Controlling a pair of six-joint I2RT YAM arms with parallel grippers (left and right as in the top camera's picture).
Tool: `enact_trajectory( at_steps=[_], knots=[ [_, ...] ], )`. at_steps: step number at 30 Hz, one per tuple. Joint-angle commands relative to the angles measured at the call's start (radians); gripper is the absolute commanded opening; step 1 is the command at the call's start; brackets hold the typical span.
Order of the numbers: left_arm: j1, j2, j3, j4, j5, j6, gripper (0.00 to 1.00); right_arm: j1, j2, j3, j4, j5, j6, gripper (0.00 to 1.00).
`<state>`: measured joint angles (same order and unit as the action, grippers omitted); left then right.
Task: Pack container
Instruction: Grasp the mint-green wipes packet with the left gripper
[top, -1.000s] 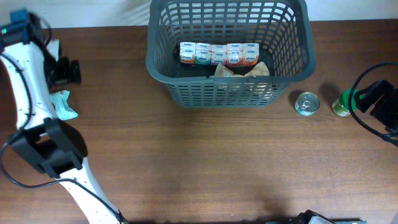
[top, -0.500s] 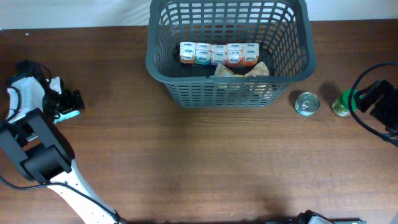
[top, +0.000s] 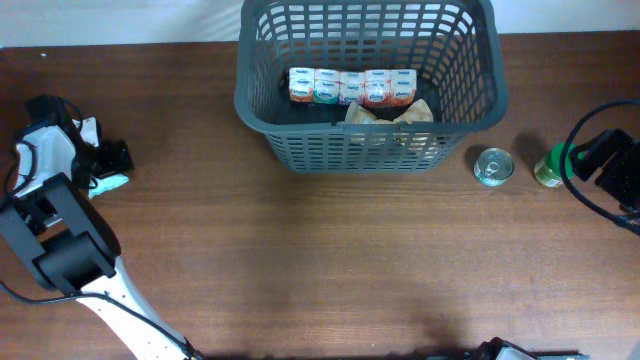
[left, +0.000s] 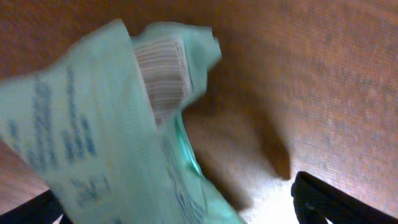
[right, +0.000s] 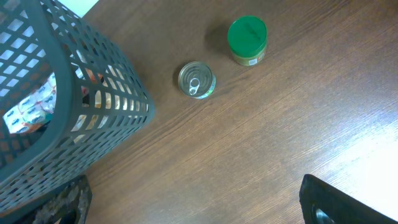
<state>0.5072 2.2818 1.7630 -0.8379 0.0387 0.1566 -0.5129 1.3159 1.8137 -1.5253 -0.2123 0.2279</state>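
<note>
Container (top: 360, 150) well apart from left hand (top: 113, 159), wide astride green packet (left: 112, 124), right hand (right: 199, 202) wide, nearer container

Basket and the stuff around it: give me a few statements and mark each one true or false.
1. The can stands on the table, right of the basket. True.
2. The jar has a red lid. False: the lid is green.
3. The basket is empty. False: it holds a row of small cartons and a tan packet.
4. A pale green packet lies at the left gripper. True.
5. The right gripper holds the can. False: it is open and apart from the can.
</note>
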Motion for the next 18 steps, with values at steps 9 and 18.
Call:
enact_trajectory(
  at_steps=[9, 18],
  knots=[
    [0.008, 0.0, -0.01, -0.009, 0.061, -0.048, 0.02, -0.005, -0.001, 0.006, -0.001, -0.013, -0.011, 0.99],
    [0.005, -0.037, 0.226, -0.301, 0.557, -0.051, 0.02, -0.005, -0.001, 0.006, -0.001, -0.013, -0.011, 0.99]
  ],
)
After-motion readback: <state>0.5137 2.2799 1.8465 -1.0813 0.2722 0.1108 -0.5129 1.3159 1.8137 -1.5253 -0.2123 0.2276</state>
